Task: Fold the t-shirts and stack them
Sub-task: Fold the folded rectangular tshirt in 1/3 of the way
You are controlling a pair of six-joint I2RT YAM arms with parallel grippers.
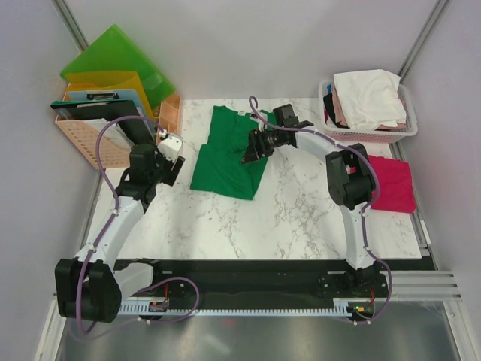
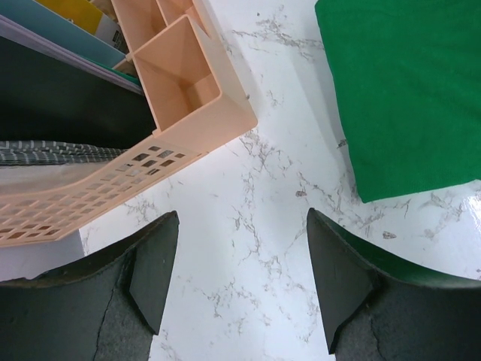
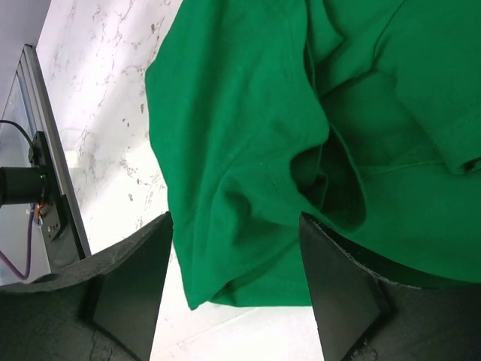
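Observation:
A deep green t-shirt (image 1: pixel 225 154) lies partly folded on the marble table, back centre. My right gripper (image 1: pixel 252 153) hovers open over its right edge; in the right wrist view the rumpled green cloth (image 3: pixel 255 150) lies between and beyond the open fingers (image 3: pixel 131 289), not gripped. My left gripper (image 1: pixel 174 167) is open and empty over bare marble left of the shirt, whose corner shows in the left wrist view (image 2: pixel 406 98). A folded magenta-red t-shirt (image 1: pixel 392 184) lies at the table's right edge. White and pale pink tees (image 1: pixel 368 98) are piled in a basket.
A white laundry basket (image 1: pixel 409 128) stands at the back right. A peach organizer crate (image 1: pixel 90 139) with green, yellow and blue folders stands at the back left, close to my left gripper (image 2: pixel 242 271); it also shows in the left wrist view (image 2: pixel 188 83). Grey walls enclose the table.

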